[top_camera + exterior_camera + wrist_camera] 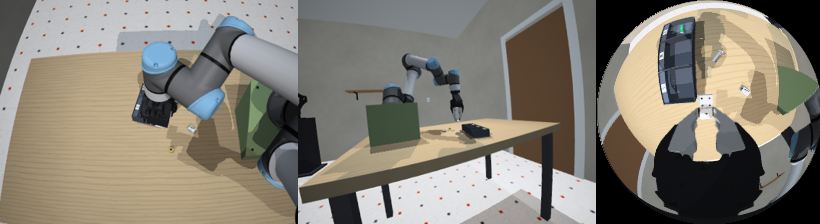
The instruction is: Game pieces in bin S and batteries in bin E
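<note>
My gripper (706,112) (457,118) is shut on a small white die-like game piece (706,103) and holds it above the table, just right of the black bin tray (676,60) (475,130). In the overhead view my wrist covers most of the tray (137,110). A small green item lies in the tray's far compartment. The bin letters are too small to read. A small white and dark piece (191,128) (745,90) lies on the table to the right. A small grey pin-like piece (717,54) lies beyond it. A tiny yellow ring (171,149) lies near the front.
A large green box (253,119) (393,123) (796,90) stands upright at the right side of the wooden table (72,144), beside the arm's base. The arm's elbow hangs over the table's back right part.
</note>
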`<state>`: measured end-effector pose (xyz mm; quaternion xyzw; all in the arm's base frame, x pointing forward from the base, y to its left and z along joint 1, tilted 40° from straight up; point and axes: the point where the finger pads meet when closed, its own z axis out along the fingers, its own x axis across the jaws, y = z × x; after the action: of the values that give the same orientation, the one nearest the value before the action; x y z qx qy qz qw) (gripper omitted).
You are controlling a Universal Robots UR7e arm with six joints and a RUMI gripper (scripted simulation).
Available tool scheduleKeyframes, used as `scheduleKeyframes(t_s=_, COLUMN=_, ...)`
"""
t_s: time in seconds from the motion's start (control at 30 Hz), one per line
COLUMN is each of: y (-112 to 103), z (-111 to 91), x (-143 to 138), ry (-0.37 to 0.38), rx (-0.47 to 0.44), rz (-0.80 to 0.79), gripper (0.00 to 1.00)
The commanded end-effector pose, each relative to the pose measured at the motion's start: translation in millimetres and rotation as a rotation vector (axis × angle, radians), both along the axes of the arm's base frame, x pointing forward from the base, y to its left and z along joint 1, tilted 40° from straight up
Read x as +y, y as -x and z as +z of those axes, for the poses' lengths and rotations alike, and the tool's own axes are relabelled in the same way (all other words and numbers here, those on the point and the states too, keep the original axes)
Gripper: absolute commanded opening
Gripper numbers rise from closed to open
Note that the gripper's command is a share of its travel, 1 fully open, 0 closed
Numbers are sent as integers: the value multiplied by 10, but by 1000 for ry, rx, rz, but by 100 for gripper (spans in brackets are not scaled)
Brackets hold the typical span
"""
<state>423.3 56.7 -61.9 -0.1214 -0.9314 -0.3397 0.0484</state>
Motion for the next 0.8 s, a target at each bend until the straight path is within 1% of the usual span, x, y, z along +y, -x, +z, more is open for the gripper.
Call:
scheduleKeyframes(t_s=0.0, y=-170, z=-137, x=-150, ry=0, rx=-1, rz=0, gripper=0)
scheduleKeyframes(t_s=0.23, y=-431, z=-351, x=-401, ry=0, rx=-1, rz=0, gripper=0)
scheduleKeyframes(t_s=0.43, y=-479, z=-387, x=-444, ry=0, rx=-1, rz=0, gripper=0)
scheduleKeyframes(t_s=0.77, y=-467, z=-378, x=-433, ry=0, rx=-1, rz=0, gripper=0)
